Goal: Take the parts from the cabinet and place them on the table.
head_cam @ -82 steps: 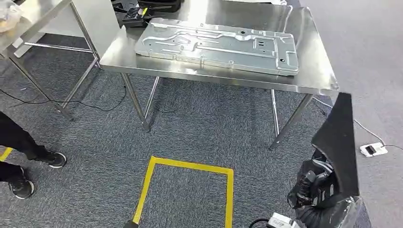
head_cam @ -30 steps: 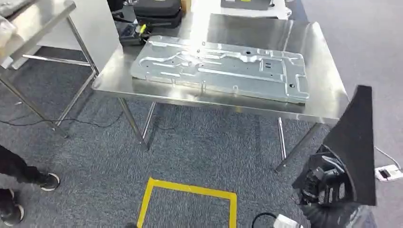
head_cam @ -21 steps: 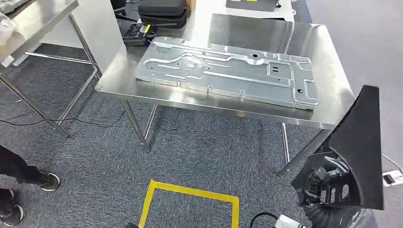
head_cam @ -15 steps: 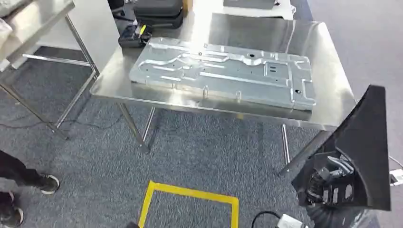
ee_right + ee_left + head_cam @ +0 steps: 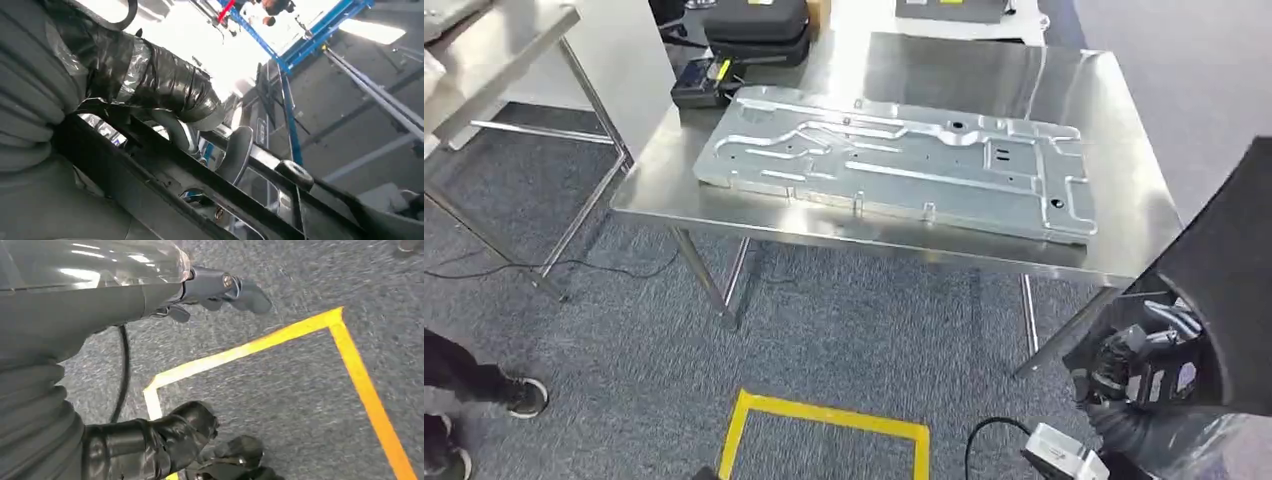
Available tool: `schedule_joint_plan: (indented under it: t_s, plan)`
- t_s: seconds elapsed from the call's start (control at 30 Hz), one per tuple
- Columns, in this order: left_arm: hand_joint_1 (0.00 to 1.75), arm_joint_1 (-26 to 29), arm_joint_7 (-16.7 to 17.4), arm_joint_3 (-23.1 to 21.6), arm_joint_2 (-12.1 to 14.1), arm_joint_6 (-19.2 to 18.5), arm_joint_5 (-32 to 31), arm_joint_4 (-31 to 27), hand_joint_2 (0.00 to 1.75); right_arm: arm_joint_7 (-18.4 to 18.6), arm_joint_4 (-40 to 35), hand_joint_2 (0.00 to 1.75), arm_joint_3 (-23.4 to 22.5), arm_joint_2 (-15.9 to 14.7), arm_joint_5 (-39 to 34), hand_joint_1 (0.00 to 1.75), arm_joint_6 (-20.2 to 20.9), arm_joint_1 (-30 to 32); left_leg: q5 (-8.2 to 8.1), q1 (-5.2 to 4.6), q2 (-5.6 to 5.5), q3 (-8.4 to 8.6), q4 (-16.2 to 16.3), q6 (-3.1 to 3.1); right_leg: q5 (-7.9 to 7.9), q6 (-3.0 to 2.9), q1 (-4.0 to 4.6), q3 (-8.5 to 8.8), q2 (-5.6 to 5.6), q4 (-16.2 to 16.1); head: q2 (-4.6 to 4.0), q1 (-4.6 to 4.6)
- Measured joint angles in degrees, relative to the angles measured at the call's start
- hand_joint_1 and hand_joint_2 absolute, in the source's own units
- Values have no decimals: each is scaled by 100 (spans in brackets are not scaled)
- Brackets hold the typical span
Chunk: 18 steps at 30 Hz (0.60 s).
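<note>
On steel table (image 5: 1114, 120), ribbed metal panel (image 5: 904, 160), right robot hand (image 5: 1139, 365) gripping flat black part (image 5: 1229, 270)

the part (image 5: 1234, 270) held in the right hand (image 5: 1139, 365) is flat matt black, unpatterned. the right hand itself is dark grey to black with pale grey bits among the fingers, and its wrist is wrapped in glossy black tape (image 5: 165, 82). ahead of that hand the worktop (image 5: 984, 70) is bright silver steel with white glare, and the metal panel (image 5: 894, 160) on it is pale silver-grey with pressed ridges. the carpet (image 5: 844, 330) is speckled blue-grey, crossed by a yellow tape outline (image 5: 824, 415). the left hand (image 5: 220, 290) is dark grey against the same carpet.
</note>
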Motion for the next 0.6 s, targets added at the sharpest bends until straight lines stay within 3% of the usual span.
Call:
schedule_joint_plan:
  t_s: [0.07,0.13,0.17,0.2,0.23,0.27,0.33,0.4,0.47,0.5,0.53,0.57,0.6]
  plan:
    - [0,-22,-4,-15,-4,-7,-24,0,175,29,-38,175,-24,-73,4,175,0,-82,20,43,7,93,-90,55,-142,63,-32,-88,-10,226,0,9]
    - [0,-47,-2,-20,-4,-18,-35,0,175,103,-37,175,-55,-127,2,175,0,-189,-20,41,11,122,-91,120,-483,108,-56,-569,-8,1076,0,6]
    - [0,-48,-2,-24,-4,-31,-40,0,175,147,-35,175,-81,-171,-2,175,0,-209,-44,38,10,140,-90,122,-597,131,-70,-821,-8,1476,-2,6]
    - [0,-45,0,-24,-2,-39,-42,0,175,206,-35,175,-103,-213,-7,175,0,-234,-70,39,4,165,-89,122,-592,153,-83,-1014,-9,1730,0,6]
    - [0,-39,7,-24,-2,-50,-53,0,175,258,-33,175,-120,-258,-7,175,0,-269,-98,40,-4,205,-89,111,-437,165,-100,-1061,-10,1689,0,9]
    - [0,-38,13,-26,-4,-55,-59,0,175,302,-33,175,-133,-296,-4,175,0,-325,-138,45,-12,257,-88,97,-154,172,-123,-979,-10,1390,0,6]
    - [0,-45,17,-42,-9,-61,-92,0,175,381,-33,175,-177,-396,-4,175,0,-440,-237,52,-24,387,-85,47,512,174,-151,-580,-13,376,-2,9]
    - [0,-69,33,-61,-9,-74,-94,0,175,444,-22,175,-214,-495,-7,175,0,-554,-296,13,-36,369,-57,-34,340,121,-96,-432,-4,88,0,13]
    - [0,-84,39,-74,-7,-85,-96,0,175,514,-18,175,-238,-577,-9,175,2,-628,-285,13,-23,376,-102,-76,324,65,-80,-470,2,143,0,4]
    - [0,-92,44,-83,-7,-94,-107,0,175,527,-18,175,-249,-608,-11,175,2,-656,-300,11,-21,403,-119,-106,310,31,-79,-461,4,122,0,6]
    - [0,-102,50,-101,-7,-96,-109,0,175,551,-20,175,-254,-634,-11,175,2,-690,-369,26,-19,412,-110,-145,311,-8,-140,-394,1,65,0,0]
    - [0,-111,48,-114,-7,-96,-109,0,175,566,-20,175,-254,-650,-11,175,2,-739,-429,31,-17,387,47,-162,286,-47,-127,-335,-8,39,0,4]
    - [0,-128,50,-123,-7,-101,-109,0,175,601,-18,175,-254,-680,-11,175,2,-802,-583,31,-17,185,417,-170,264,-90,-124,-311,-25,38,0,-5]
